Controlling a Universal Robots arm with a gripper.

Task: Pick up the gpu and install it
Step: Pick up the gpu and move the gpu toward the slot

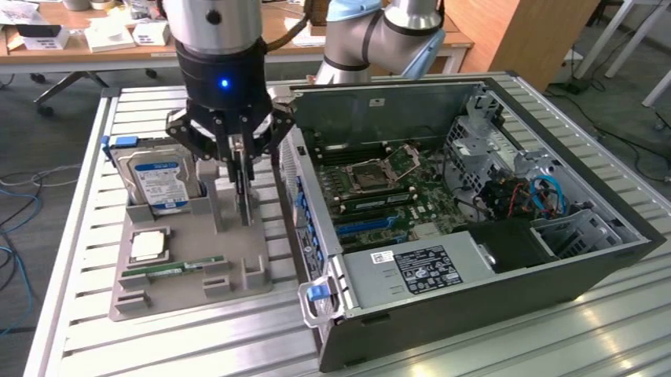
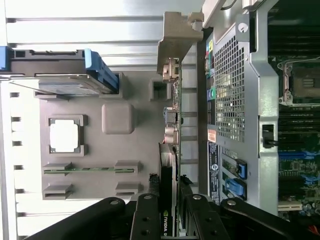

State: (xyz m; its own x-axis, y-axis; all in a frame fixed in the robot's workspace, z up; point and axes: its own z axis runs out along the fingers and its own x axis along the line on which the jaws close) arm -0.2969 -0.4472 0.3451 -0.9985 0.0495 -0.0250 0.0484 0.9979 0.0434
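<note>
Gray tray (image 1: 178,292) beside open case (image 1: 587,259): gripper (image 1: 241,157) clamps the upright gpu (image 1: 245,200) directly beneath, card's long axis parallel to the case wall.

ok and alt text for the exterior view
A robot gripper grips the top of a black gpu held upright above a grey tray, with a hard drive next to it on the exterior view's left. An open pc case lies on the exterior view's right, motherboard exposed.
</note>
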